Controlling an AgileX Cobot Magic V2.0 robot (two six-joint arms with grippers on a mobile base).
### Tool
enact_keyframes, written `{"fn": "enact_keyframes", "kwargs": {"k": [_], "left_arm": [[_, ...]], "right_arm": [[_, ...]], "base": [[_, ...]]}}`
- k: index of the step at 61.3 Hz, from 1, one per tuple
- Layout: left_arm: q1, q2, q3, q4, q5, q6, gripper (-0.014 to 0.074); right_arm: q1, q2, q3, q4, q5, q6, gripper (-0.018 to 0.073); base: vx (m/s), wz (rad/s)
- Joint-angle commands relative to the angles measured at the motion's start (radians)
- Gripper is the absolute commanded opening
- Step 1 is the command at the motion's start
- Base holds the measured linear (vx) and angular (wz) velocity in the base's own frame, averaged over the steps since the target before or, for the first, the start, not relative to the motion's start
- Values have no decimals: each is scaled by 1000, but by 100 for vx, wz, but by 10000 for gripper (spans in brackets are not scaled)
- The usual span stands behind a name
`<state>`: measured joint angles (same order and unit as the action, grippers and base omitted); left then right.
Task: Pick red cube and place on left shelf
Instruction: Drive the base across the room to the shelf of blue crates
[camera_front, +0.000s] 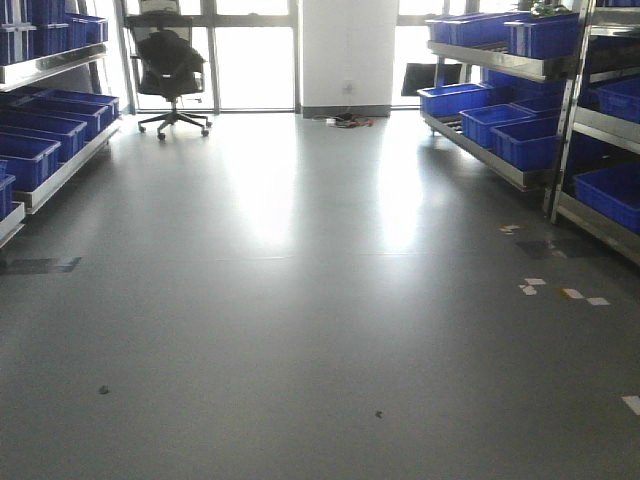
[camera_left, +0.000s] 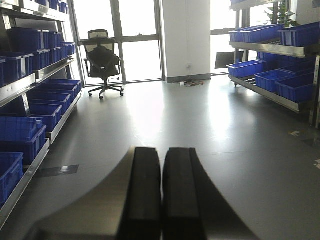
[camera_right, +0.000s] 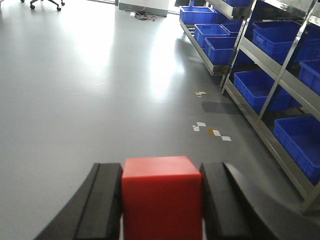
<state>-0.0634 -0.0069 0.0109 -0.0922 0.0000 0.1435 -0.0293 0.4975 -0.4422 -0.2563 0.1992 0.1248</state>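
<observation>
My right gripper (camera_right: 161, 172) is shut on the red cube (camera_right: 161, 197), which fills the gap between the two black fingers (camera_right: 102, 200) and is held above the grey floor. My left gripper (camera_left: 161, 155) is shut and empty, its two black fingers pressed together above the floor. The left shelf (camera_left: 30, 85) with blue bins runs along the left wall; it also shows in the front view (camera_front: 55, 130). Neither gripper shows in the front view.
A second metal shelf with blue bins (camera_front: 530, 110) runs along the right wall, close on the right in the right wrist view (camera_right: 280, 65). A black office chair (camera_front: 168, 65) stands at the far windows. A white pillar (camera_front: 345, 50) stands at the back. Tape marks (camera_front: 565, 292) lie on the floor.
</observation>
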Motion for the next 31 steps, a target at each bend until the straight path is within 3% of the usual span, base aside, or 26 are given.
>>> {"fn": "enact_keyframes", "kwargs": {"k": [1, 31], "left_arm": [[-3, 7, 22, -6, -83, 1, 106], [-3, 7, 22, -6, -83, 1, 106]], "right_arm": [[-8, 5, -32, -14, -81, -4, 49], [-8, 5, -32, -14, -81, -4, 49]], "base": [[21, 15], [30, 17]]}}
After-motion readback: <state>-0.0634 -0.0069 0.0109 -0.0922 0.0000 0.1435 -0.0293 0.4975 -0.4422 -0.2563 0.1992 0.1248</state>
